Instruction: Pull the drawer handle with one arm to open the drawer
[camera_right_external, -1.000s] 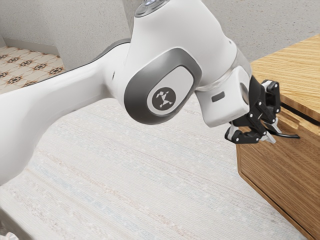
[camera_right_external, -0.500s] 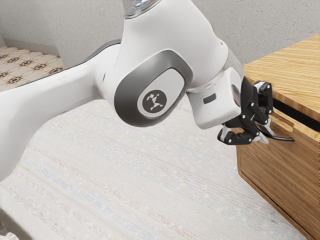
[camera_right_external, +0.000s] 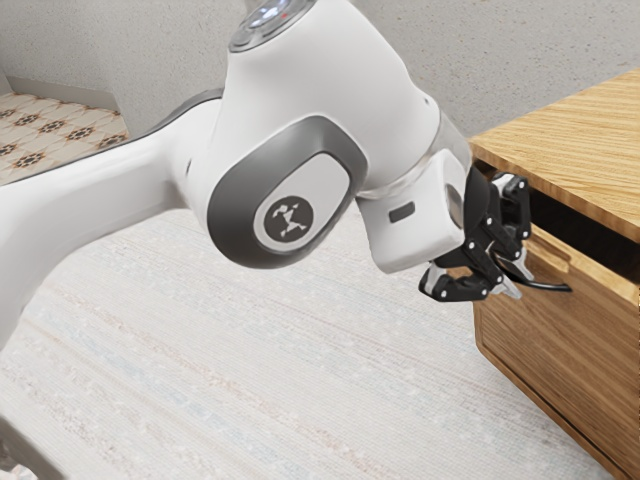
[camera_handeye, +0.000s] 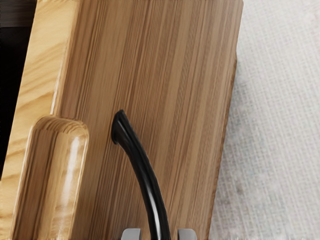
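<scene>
Step in hand: the pull. The black two-finger gripper (camera_right_external: 480, 280) sits at the slim black curved handle (camera_right_external: 545, 286), just off the light wooden drawer front (camera_right_external: 560, 340).

Fingers: the wrist view shows two grey fingers (camera_handeye: 132, 234) pressed against the handle (camera_handeye: 142, 175) from either side. Read them as clenched on it.

Where the drawer is: part-way out. A dark gap (camera_right_external: 590, 235) shows between the drawer front's upper edge and the overhanging wooden cabinet top (camera_right_external: 570, 140). Judged from that gap, the opening is begun but far from full travel.

Next move, as a judgement: draw the hand straight back along the drawer's line of travel, toward the exterior view's left, without lifting or twisting. You risk the thin bar slipping through the pads if the pull goes off-axis.

Materials and shapes:
- Handle: thin, glossy and smooth, bowed away from the wood, and mounted near the drawer front's upper edge.
- Drawer front: pale timber with fine straight grain, flat faced, with squared edges.
- A rounded wooden recess (camera_handeye: 55, 175), glossy, is cut just beside the handle's mount at the drawer's upper edge. Its purpose is unclear.
- The pale woven floor (camera_right_external: 250, 380) has a coarse, matte, ribbed texture.
- The white arm (camera_right_external: 330, 90) has a smooth shell and grey joint caps.
</scene>
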